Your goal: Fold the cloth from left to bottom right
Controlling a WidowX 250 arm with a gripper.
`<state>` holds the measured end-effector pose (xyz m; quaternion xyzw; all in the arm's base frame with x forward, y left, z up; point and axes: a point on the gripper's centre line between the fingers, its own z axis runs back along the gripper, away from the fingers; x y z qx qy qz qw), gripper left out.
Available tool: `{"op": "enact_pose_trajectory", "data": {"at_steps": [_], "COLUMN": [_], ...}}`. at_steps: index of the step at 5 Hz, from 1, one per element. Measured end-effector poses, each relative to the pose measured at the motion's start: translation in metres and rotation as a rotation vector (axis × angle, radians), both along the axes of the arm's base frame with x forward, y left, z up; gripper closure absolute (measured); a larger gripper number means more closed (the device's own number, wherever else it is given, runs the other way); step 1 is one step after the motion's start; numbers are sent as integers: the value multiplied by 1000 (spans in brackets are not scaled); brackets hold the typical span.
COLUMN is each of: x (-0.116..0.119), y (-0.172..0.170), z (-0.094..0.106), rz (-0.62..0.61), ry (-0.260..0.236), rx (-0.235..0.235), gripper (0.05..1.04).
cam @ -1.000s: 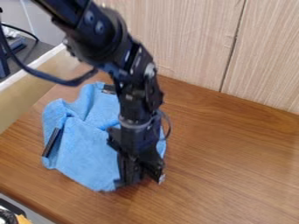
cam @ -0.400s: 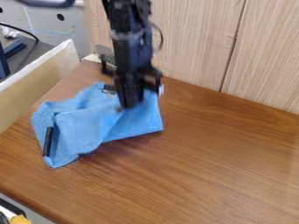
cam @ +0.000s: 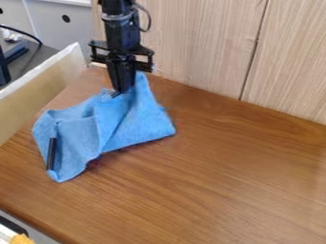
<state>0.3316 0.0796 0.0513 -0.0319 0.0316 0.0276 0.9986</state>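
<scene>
Cloth [cam: 130, 121] lies crumpled on the worktop [cam: 235, 176] in front of the panelled wall [cam: 204, 43], its wall-side part pinched in my jaws and drawn up, presumably so I can turn it over the rest. Its loose edges lie farther from that wall, where the worktop gives me, I judge, folding room.

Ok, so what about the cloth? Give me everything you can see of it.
The cloth is light blue, soft-looking, like towelling. It lies rumpled on the brown wooden table, unevenly folded, with creases through its middle. Its upper part rises in a peak against the gripper. A slim black strip rests along its left edge.
</scene>
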Motion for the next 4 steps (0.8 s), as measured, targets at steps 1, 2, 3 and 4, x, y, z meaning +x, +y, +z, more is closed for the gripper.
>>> {"op": "enact_pose_trajectory", "data": {"at_steps": [1,2,3,4], "x": [7,6,-1,-4], "y": [20,29,28,25], "z": [-19,-25,-31,-34], "rz": [53,75,80,67], "ry": [45,50,74,82], "rx": [9,31,54,51], "gripper": [1015,997,822,543]}}
